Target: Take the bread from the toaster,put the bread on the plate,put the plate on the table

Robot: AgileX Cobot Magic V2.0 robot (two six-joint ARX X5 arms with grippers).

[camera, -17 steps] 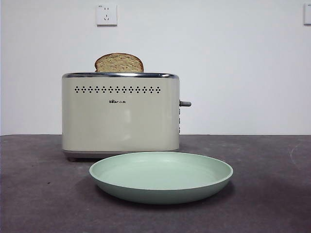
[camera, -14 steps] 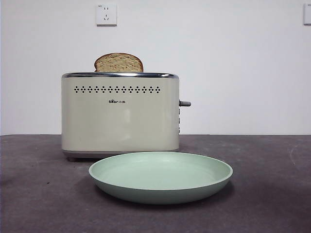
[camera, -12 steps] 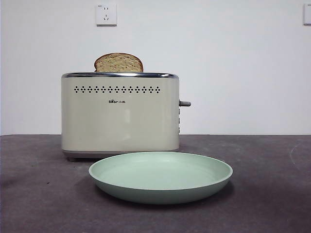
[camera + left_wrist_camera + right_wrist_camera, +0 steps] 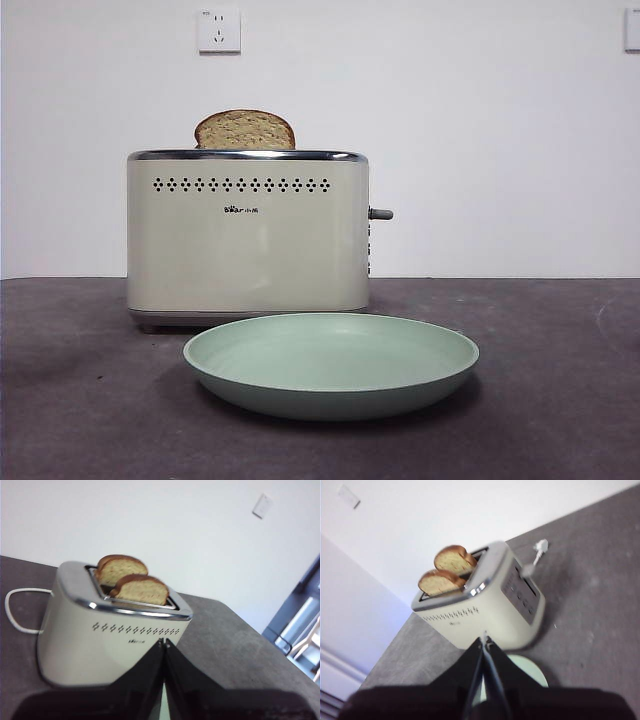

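Observation:
The cream toaster stands on the dark grey table. Two bread slices stand in its slots with only their domed tops showing. The left wrist view shows the near slice and the far slice; the front view shows one top. The mint-green plate lies empty on the table in front of the toaster. My left gripper and right gripper are both shut and empty, held back from the toaster. Neither shows in the front view.
A white cord loops on the table behind the toaster. The grey lever sticks out of the toaster's right side. A wall socket sits above. The plate's edge shows beside the right jaws.

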